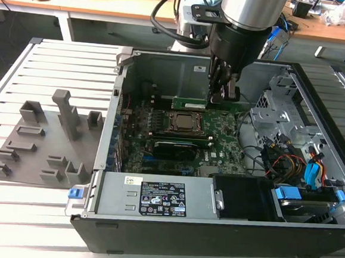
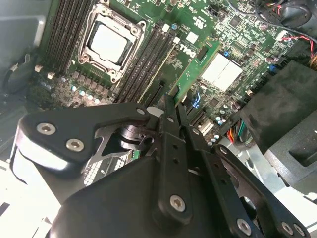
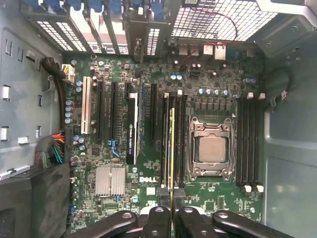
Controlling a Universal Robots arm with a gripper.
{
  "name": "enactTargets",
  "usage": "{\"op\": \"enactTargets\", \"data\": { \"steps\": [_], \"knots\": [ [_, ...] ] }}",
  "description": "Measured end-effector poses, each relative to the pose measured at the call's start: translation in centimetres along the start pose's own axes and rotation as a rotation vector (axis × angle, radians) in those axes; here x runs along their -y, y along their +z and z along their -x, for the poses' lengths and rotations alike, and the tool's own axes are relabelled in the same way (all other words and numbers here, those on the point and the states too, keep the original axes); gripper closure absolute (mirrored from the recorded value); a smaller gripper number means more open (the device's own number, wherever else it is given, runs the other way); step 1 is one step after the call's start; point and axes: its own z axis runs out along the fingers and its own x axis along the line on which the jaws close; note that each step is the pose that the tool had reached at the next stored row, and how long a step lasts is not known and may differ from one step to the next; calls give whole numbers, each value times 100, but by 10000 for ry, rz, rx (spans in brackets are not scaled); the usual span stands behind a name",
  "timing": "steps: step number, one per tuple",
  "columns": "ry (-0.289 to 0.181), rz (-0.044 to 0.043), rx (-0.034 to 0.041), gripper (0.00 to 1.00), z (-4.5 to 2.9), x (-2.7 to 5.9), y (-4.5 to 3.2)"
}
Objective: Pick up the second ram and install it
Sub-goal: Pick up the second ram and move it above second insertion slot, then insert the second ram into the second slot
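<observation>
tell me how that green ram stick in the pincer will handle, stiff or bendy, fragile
Probably stiff: the second ram juts straight from the pincer without sagging. Likely light: it looks thin edge-on in the first wrist view. Such a thin board may crack if twisted.

Reaches steeply down with silver-and-black cylindrical arm (image 1: 248,12), wrist upright; points black two-finger gripper (image 1: 221,97) downward; pinches thin green circuit-board stick (image 2: 195,72) edgewise between closed fingers (image 2: 166,148).
</observation>
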Motion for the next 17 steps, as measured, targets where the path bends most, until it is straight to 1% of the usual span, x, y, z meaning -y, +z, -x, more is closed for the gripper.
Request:
{"op": "enactTargets", "data": {
  "steps": [8,9,11,15,17],
  "knots": [
    [0,0,1,86,2,0,0],
    [0,0,-3,86,1,1,11],
    [0,0,-4,86,-2,2,49],
    [1,6,-3,86,-3,7,185],
    [1,7,-3,86,-6,8,220]
  ]
}}
